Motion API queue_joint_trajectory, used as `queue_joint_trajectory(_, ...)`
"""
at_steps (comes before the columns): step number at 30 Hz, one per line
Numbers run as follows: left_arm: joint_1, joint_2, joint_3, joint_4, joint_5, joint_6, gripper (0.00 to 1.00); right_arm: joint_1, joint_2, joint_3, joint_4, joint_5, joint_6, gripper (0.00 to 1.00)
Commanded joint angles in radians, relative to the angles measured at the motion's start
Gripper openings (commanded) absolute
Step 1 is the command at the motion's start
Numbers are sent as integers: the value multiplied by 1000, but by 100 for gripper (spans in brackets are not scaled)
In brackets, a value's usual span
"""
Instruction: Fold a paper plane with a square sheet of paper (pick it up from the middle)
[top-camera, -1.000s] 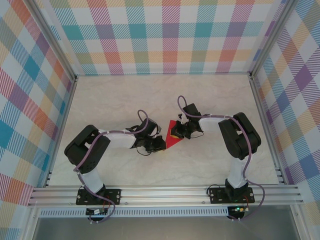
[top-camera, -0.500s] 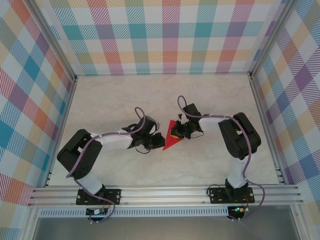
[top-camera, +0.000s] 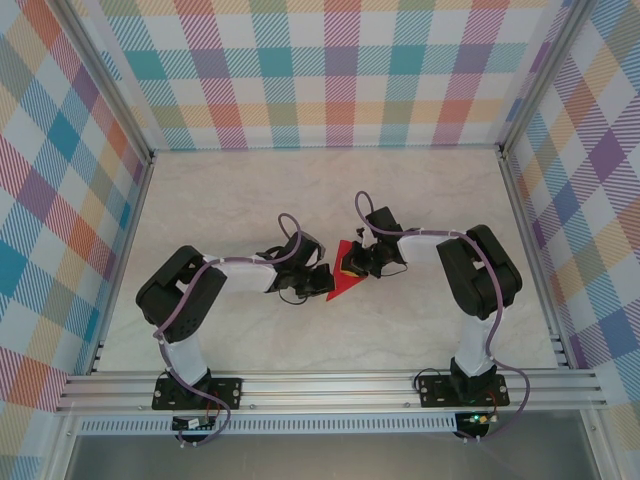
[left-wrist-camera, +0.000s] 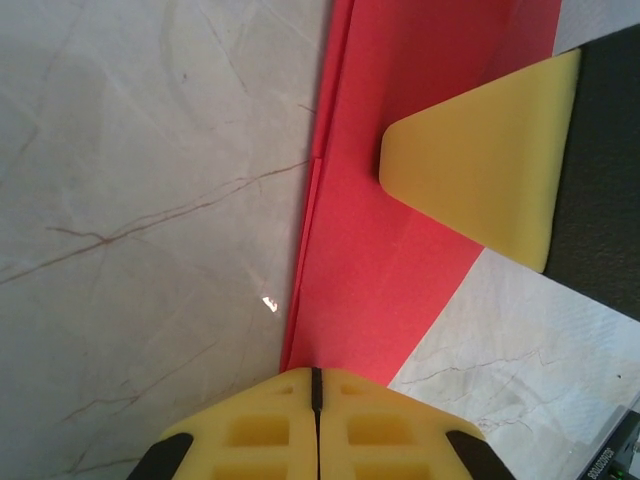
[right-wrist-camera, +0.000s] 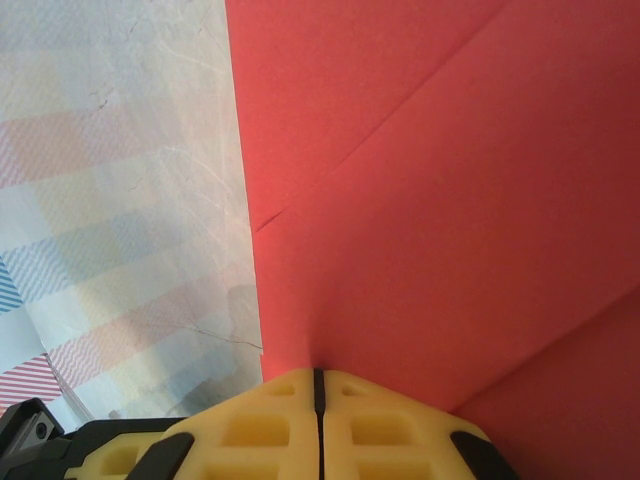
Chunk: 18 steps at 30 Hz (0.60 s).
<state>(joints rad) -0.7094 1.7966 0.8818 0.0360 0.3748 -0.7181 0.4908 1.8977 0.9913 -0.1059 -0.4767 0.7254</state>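
Observation:
The red sheet of paper (top-camera: 340, 284) lies flat on the marble table (top-camera: 230, 200), folded into a narrow pointed wedge with creases. My left gripper (top-camera: 321, 281) is shut at the wedge's lower left. In the left wrist view its closed tips (left-wrist-camera: 316, 372) rest on the narrow end of the paper (left-wrist-camera: 380, 260). My right gripper (top-camera: 352, 266) is shut too, and its yellow finger pad (left-wrist-camera: 480, 170) lies on the wider part. In the right wrist view its closed tips (right-wrist-camera: 318, 372) press against the creased paper (right-wrist-camera: 430, 200). Nothing is lifted.
Bare marble table (left-wrist-camera: 150, 200) surrounds the paper. Plaid walls (top-camera: 330, 70) and aluminium frame rails (top-camera: 330, 385) enclose the workspace. Both arms meet near the table's middle, their wrists close together.
My left arm's elbow swung out left and came back, and its gripper edged right against the paper's lower end. The right arm and the paper stayed put.

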Motion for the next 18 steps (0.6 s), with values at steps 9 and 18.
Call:
queue_joint_trajectory(9, -15, 12, -34, -75, -42, 15, 2, 5, -14, -26, -9, 45, 0, 7)
queue_joint_trajectory(18, -17, 6, -34, -88, -62, 17, 1, 71, -95, -68, 19, 52, 11, 7)
